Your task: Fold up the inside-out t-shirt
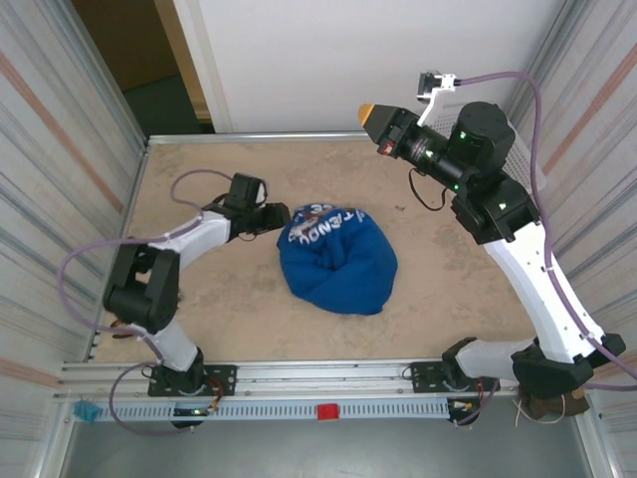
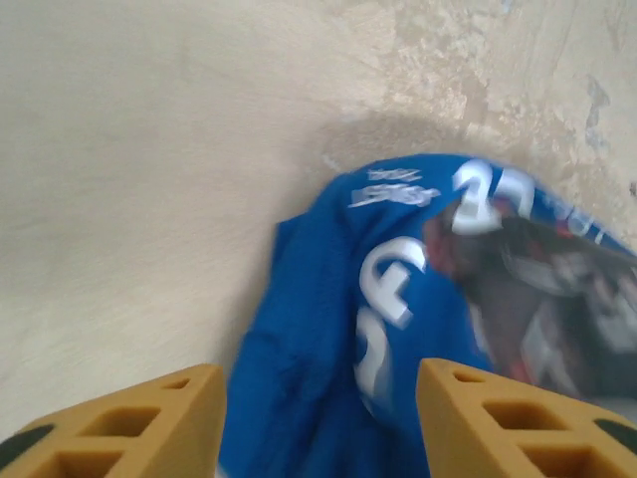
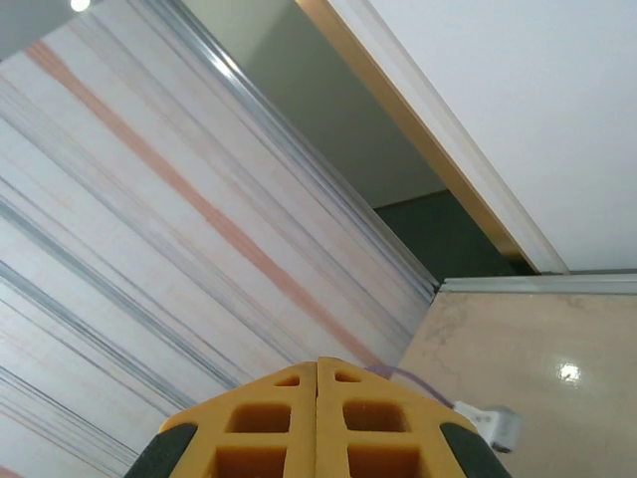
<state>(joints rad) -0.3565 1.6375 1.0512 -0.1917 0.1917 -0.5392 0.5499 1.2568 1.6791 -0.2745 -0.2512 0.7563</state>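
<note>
- t-shirt (image 1: pixel 336 261): blue, crumpled heap, middle of table (image 1: pixel 219 309), print partly showing.
- left gripper (image 1: pixel 275 217): jaws parted, empty, just beside the heap's left edge.
- right gripper (image 1: pixel 371 116): jaws pressed together, empty, raised far right.

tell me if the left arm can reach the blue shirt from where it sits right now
Probably yes. The left pincer sits low at the left edge of the shirt with its jaws apart, and its wrist view shows the blue cloth right ahead of it. Nothing lies between them.
</note>
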